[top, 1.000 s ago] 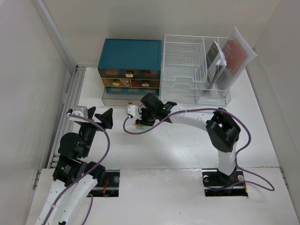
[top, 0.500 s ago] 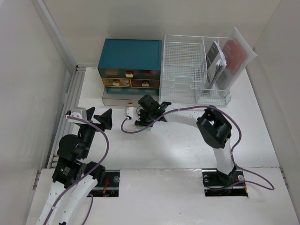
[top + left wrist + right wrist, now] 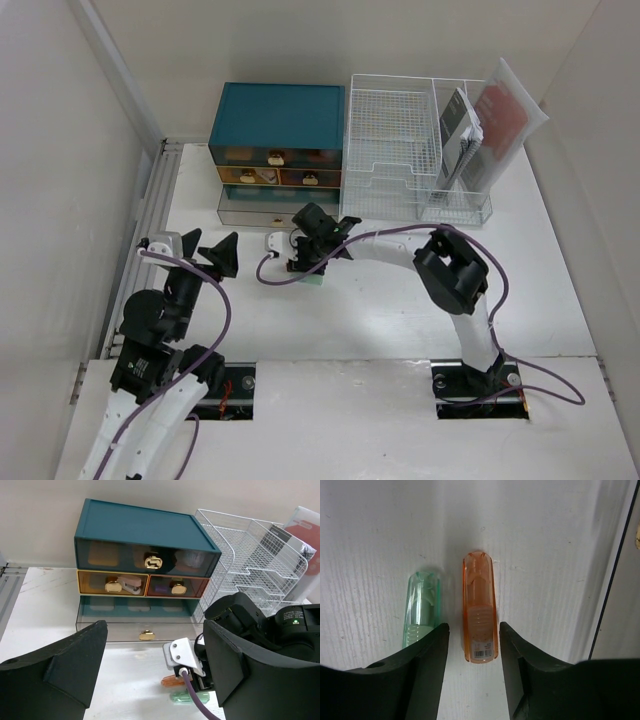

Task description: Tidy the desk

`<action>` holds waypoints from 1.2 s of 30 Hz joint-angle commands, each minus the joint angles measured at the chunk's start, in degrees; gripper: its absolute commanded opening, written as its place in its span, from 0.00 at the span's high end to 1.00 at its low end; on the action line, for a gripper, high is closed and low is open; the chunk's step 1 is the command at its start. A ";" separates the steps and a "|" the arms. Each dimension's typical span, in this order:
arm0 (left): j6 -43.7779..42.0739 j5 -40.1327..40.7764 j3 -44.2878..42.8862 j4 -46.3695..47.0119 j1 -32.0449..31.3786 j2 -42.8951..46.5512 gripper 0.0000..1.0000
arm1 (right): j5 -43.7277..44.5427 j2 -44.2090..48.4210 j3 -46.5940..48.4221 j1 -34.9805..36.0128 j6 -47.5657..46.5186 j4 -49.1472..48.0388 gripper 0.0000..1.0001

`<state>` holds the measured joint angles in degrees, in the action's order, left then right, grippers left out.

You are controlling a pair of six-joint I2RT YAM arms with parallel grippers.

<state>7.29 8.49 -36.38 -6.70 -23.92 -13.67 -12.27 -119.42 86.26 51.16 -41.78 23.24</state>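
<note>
Large white matte table (image 3: 390,310) lies under the teal plastic drawer box (image 3: 277,120) and spreads wide in front of it and to both sides.

Box shows 3 drawer rows. The lowest, a clear drawer (image 3: 115,628), juts forward of the rest.

White wire-mesh file rack (image 3: 395,130) stands just beside the box's right side.

2 translucent capsule-shaped plastic pieces lie on the table just in front of the clear drawer: 1 orange piece (image 3: 479,605) and 1 pale green piece (image 3: 423,605), parallel, close, not touching.

Right pincer (image 3: 305,268) sits low over them, jaws apart. Its fingers straddle the orange piece with a gap on each side, gripping nothing. The green piece lies outside 1 finger, partly hidden by it.

Left pincer (image 3: 212,250) sits in front of the box's left end, spread wide and empty.
</note>
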 commanded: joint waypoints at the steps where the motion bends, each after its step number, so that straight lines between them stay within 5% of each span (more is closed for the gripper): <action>1: -0.43 0.21 -0.09 2.57 -0.16 0.93 0.25 | -3.02 -0.73 2.34 0.08 -0.50 1.80 0.49; 4: -0.43 0.21 -0.09 2.57 -0.16 0.93 0.25 | -3.72 -1.96 3.38 0.08 -1.02 3.20 0.52; 7: -0.43 0.21 -0.09 2.57 -0.16 0.93 0.25 | -4.95 -2.58 3.39 0.08 -1.02 4.52 0.73; 12: -0.43 0.21 -0.09 2.57 -0.16 0.93 0.25 | -6.36 -1.27 4.62 0.08 -1.64 5.67 0.85; 16: -0.43 0.21 -0.09 2.57 -0.16 0.93 0.25 | -3.47 3.73 5.14 0.08 -1.11 3.83 0.85; 22: -0.43 0.73 -0.09 2.57 -0.16 0.93 0.25 | 12.34 8.84 6.20 0.08 -0.58 -4.32 0.85; 36: -0.43 0.74 -0.09 2.57 -0.16 0.93 0.25 | 31.34 0.69 17.88 -2.37 -0.58 -9.89 0.85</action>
<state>7.29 8.88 -36.38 -6.68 -23.92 -13.32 13.13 -115.63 99.81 50.28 -42.63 16.10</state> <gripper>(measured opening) 0.743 0.336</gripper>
